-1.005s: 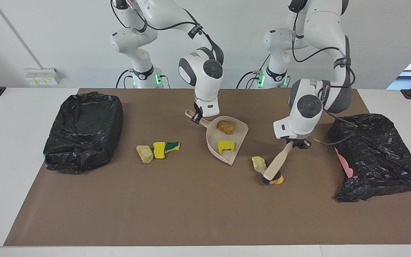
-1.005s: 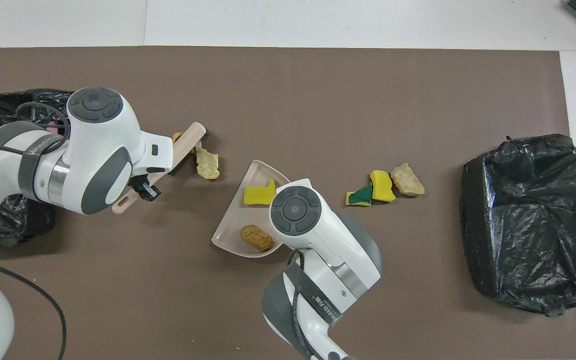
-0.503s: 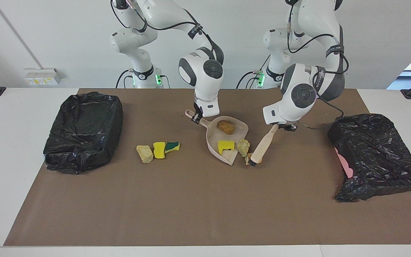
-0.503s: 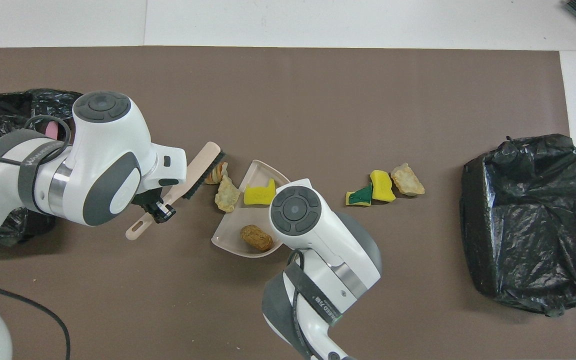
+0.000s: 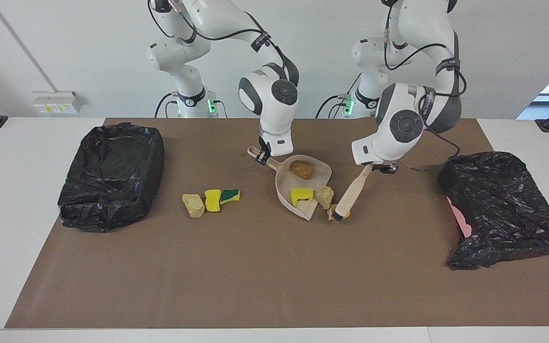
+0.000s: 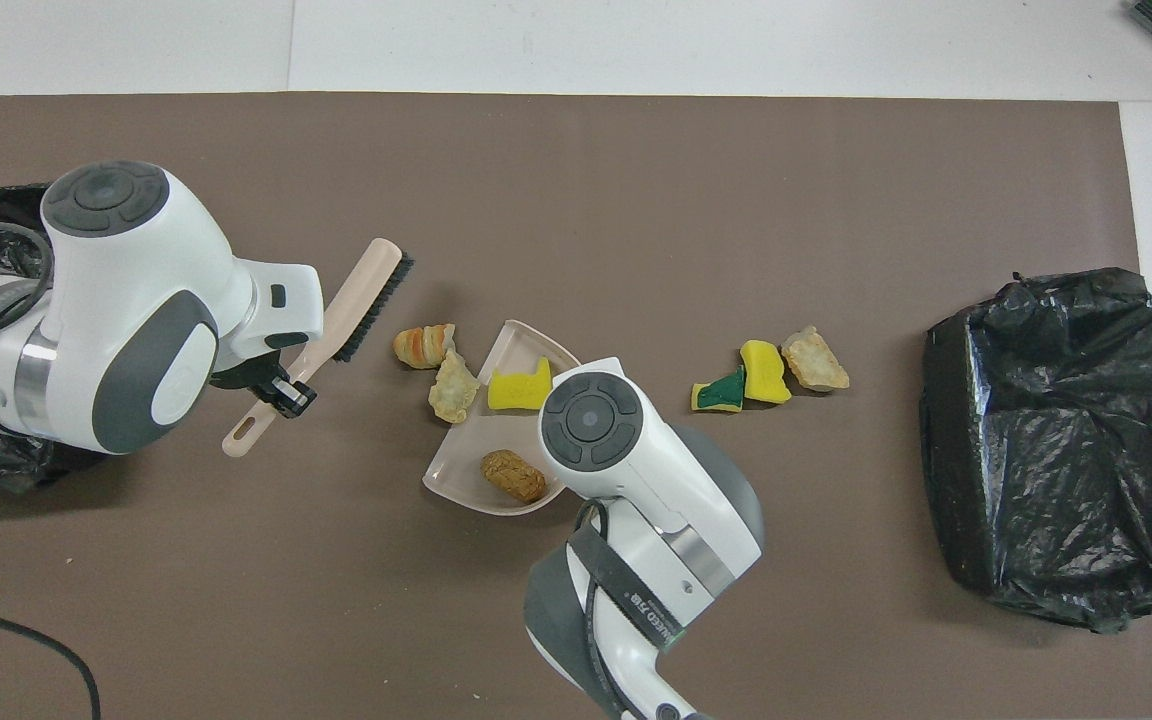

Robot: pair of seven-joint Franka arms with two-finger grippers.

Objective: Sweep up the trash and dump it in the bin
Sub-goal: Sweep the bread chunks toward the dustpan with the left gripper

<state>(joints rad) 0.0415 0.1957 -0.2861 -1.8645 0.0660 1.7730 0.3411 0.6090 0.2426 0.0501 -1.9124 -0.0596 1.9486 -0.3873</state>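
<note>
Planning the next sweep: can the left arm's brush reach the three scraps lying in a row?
Probably not directly: the dustpan, held by the right gripper, sits between the left gripper's brush and those scraps.

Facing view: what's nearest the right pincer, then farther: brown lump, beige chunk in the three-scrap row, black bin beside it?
1. Brown lump, in the dustpan the right pincer holds.
2. Beige chunk, row's end.
3. Black bin, right arm's end.

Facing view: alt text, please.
The left gripper holds a brush slanting down beside the dustpan, whose handle the right gripper grips. A brown lump and a yellow sponge piece lie in the pan, a beige chunk at its mouth.
</note>
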